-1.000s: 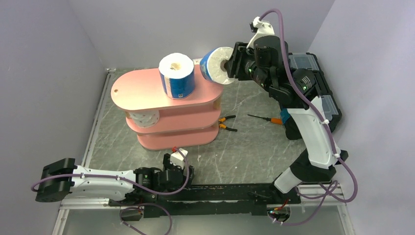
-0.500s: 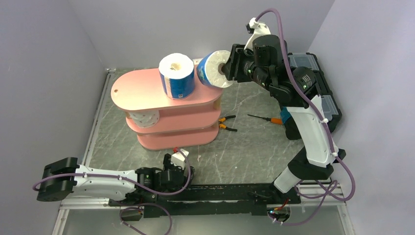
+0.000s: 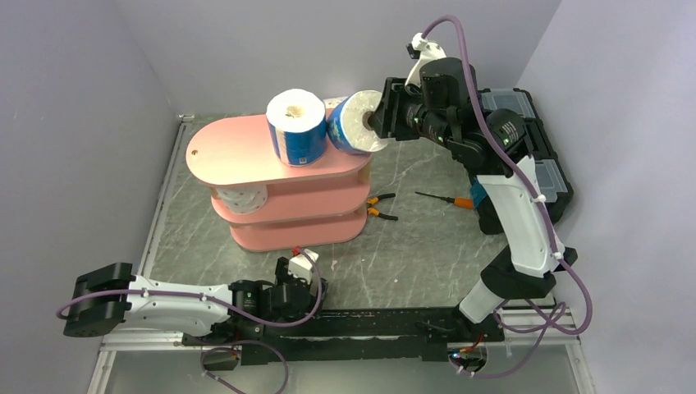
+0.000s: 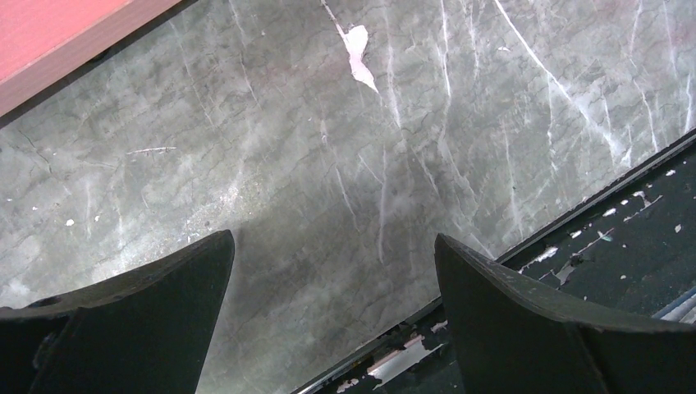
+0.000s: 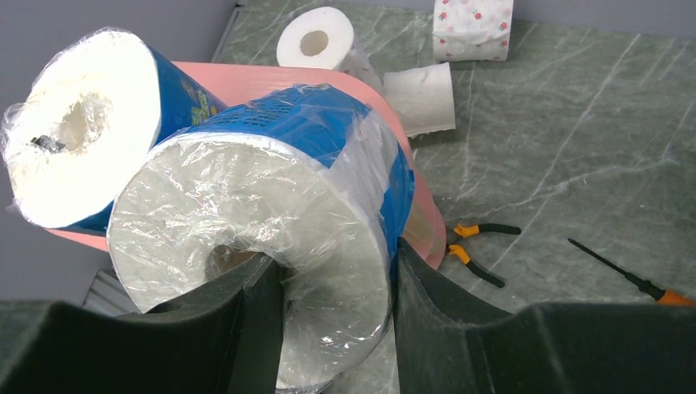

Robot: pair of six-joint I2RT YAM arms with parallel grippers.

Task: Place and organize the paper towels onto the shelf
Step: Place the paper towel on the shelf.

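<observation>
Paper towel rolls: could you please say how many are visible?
6: upright blue roll on the shelf top; held blue roll in the right end effector; white roll on the middle tier; plain roll, second plain roll and speckled roll on the table behind. Others may be hidden.

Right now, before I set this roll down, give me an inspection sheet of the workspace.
Surface: grey marbled table, one pale scrap near the left hand.
Job's things: pink shelf; blue-wrapped roll upright on top board; speckled roll on middle tier; three loose rolls behind the shelf.
Clutter: pliers, screwdriver, black toolbox.
Hands: left hand open, empty; right hand shut on second blue-wrapped roll, one finger in its core.
Cables: purple cables along both arms.
Surroundings: plain walls.
</observation>
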